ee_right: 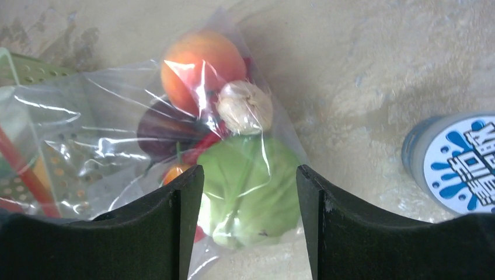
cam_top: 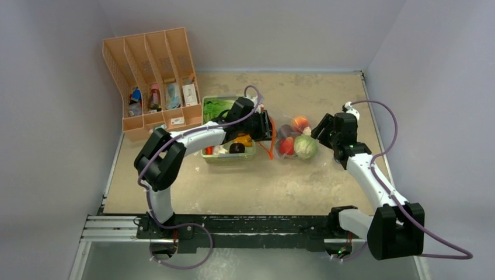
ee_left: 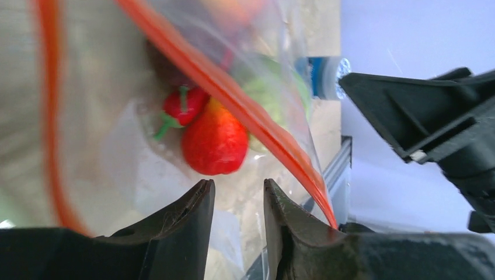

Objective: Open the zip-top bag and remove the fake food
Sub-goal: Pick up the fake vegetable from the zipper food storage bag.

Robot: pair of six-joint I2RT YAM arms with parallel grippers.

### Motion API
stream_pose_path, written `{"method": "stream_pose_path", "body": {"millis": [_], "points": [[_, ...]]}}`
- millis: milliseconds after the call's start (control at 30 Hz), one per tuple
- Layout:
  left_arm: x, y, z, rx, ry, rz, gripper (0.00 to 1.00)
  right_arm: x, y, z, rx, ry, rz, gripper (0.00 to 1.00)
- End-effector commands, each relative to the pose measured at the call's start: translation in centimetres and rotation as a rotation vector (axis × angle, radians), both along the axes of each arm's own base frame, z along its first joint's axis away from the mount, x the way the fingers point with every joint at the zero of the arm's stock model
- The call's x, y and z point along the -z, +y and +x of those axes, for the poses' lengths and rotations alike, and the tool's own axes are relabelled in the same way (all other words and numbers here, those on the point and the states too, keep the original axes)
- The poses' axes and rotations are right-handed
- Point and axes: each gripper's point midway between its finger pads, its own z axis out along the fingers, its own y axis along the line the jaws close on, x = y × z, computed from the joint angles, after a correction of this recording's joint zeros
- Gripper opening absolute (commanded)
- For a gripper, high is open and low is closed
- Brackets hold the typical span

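The zip-top bag (cam_top: 293,137) lies on the table just right of the green tray, and its orange-red zip strip (ee_left: 233,99) stands parted. Inside it is the fake food: a pale-green cabbage (ee_right: 251,181), a peach (ee_right: 201,64), a beige piece (ee_right: 245,108), a red chili (ee_left: 184,105) and a red fruit (ee_left: 215,143). My left gripper (ee_left: 236,189) is at the bag's mouth with its jaws apart; clear film shows in the gap, and the strip crosses its right finger. My right gripper (ee_right: 250,172) is open above the bag's far end, its fingers either side of the cabbage.
A pale-green tray (cam_top: 228,156) holding lettuce and other toys sits under my left arm. An orange file rack (cam_top: 154,81) stands at the back left. A jar with a blue-and-white lid (ee_right: 461,160) stands close to my right gripper.
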Motion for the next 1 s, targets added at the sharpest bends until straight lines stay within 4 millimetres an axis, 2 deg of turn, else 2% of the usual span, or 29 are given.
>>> {"method": "stream_pose_path", "body": {"millis": [0, 67, 133, 200, 300, 433, 567, 633, 733, 967], "points": [[-1.5, -3.6, -0.4, 0.115, -0.044, -0.065, 0.37, -0.4, -0.3, -0.3, 0.037, -0.022, 0.029, 0.62], [1.2, -2.7, -0.1, 0.104, -0.018, 0.042, 0.37, 0.7, -1.5, -1.1, 0.108, 0.024, 0.001, 0.62], [2.0, -1.9, 0.2, 0.093, -0.028, 0.107, 0.39, 1.0, -2.0, -1.6, 0.131, 0.037, -0.013, 0.63], [2.2, -2.2, 0.7, 0.093, -0.041, 0.112, 0.41, 0.7, -1.5, -1.4, 0.098, 0.010, -0.004, 0.63], [3.8, -2.6, 0.4, 0.141, -0.019, 0.177, 0.43, 0.4, -0.5, -0.8, 0.040, -0.008, 0.016, 0.63], [3.2, -3.6, -0.3, 0.144, -0.096, 0.182, 0.47, 1.5, -0.1, -0.5, 0.015, 0.040, 0.014, 0.63], [4.1, -3.4, -0.6, 0.125, -0.079, 0.172, 0.49, 2.6, 1.5, -0.3, -0.069, 0.065, 0.056, 0.64], [4.0, -3.8, -1.0, 0.130, -0.069, 0.137, 0.56, 3.0, 2.4, -0.4, -0.113, 0.070, 0.087, 0.63], [3.3, -4.2, -1.3, 0.130, -0.073, 0.082, 0.65, 3.9, 2.7, -1.0, -0.127, 0.093, 0.100, 0.62], [4.1, -5.4, -1.4, 0.134, -0.052, 0.061, 0.68, 5.5, 3.3, -2.1, -0.171, 0.132, 0.113, 0.61]]}}
